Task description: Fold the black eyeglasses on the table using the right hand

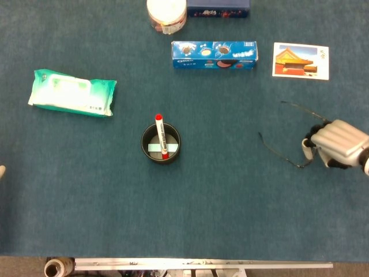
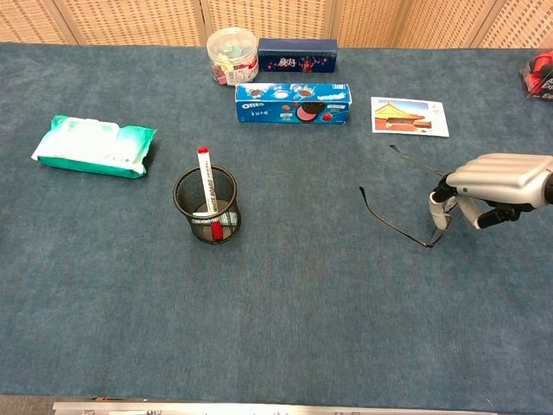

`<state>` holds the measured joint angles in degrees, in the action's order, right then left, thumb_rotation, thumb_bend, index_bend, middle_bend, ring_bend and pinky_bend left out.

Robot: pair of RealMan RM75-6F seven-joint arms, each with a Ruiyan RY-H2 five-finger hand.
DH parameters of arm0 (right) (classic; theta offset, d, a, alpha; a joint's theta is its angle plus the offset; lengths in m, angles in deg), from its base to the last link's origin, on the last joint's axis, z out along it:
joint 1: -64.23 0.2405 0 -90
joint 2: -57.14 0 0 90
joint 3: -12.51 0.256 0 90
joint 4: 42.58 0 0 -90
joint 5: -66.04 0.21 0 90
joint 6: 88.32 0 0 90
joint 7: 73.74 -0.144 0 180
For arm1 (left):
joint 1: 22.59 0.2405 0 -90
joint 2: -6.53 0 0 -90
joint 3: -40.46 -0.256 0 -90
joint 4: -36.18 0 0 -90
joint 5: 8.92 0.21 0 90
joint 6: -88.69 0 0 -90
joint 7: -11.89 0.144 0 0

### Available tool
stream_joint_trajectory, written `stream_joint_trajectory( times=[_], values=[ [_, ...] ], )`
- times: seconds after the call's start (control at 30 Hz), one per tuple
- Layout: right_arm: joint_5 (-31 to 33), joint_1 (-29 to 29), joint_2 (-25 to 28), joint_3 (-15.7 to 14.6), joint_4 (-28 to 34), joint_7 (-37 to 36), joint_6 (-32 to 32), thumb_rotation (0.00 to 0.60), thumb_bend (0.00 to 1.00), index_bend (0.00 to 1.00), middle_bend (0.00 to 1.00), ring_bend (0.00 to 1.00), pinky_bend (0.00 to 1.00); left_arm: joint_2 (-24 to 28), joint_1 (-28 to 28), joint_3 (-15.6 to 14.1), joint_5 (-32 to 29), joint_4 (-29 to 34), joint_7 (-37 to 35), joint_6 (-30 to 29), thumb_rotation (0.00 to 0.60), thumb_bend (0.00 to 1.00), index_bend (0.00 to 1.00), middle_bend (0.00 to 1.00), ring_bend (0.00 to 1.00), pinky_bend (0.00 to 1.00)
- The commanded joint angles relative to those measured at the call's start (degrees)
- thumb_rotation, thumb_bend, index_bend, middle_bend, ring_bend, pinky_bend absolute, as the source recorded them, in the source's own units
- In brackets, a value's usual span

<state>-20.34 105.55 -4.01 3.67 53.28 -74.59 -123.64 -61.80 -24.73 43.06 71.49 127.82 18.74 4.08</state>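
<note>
Chest view: my right hand (image 2: 492, 186) has its fingers curled around the black eyeglasses (image 2: 406, 207) front, both temples splayed open leftward — folding not started.

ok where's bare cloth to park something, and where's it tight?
Bare: the whole near strip below the mesh pen cup, and between cup and black eyeglasses. Tight: far edge with the Oreo box, jar, postcard, and around the right hand holding the glasses.
</note>
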Motion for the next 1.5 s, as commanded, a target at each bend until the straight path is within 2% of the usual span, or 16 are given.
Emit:
stream_joint_trajectory(
  times=[0.03, 0.43, 1.2, 1.5],
  values=[
    [0.9, -0.4, 1.4, -0.7, 1.5, 1.1, 0.6, 0.6, 1.0, 0.46, 0.41, 0.23, 0.3, -0.1, -0.1, 0.1, 0.1, 0.1, 0.2, 0.1, 0.6, 0.04, 0.45, 0.38, 0.31, 0.51],
    [4.2, -2.2, 4.5, -2.4, 5.6, 5.6, 1.5, 0.6, 1.0, 0.46, 0.42, 0.23, 0.31, -0.6, -0.5, 0.0, 0.4, 0.3, 0.6, 0.3, 0.6, 0.04, 0.45, 0.38, 0.31, 0.51],
    [5.1, -3.3, 3.7, -1.2, 4.9, 6.0, 1.2, 0.6, 1.0, 0.46, 0.42, 0.23, 0.31, -0.3, -0.5, 0.0, 0.1, 0.8, 0.5, 0.3, 0.6, 0.04, 0.45, 0.38, 0.31, 0.51],
    [4.4, -5.0, 5.0, -0.3, 5.7, 5.4, -2.5, 0.6, 1.0, 0.46, 0.42, 0.23, 0.32, 0.1, -0.6, 0.0, 0.3, 1.5, 1.1, 0.3, 0.6, 0.04, 0.45, 0.38, 0.31, 0.51]
  ],
)
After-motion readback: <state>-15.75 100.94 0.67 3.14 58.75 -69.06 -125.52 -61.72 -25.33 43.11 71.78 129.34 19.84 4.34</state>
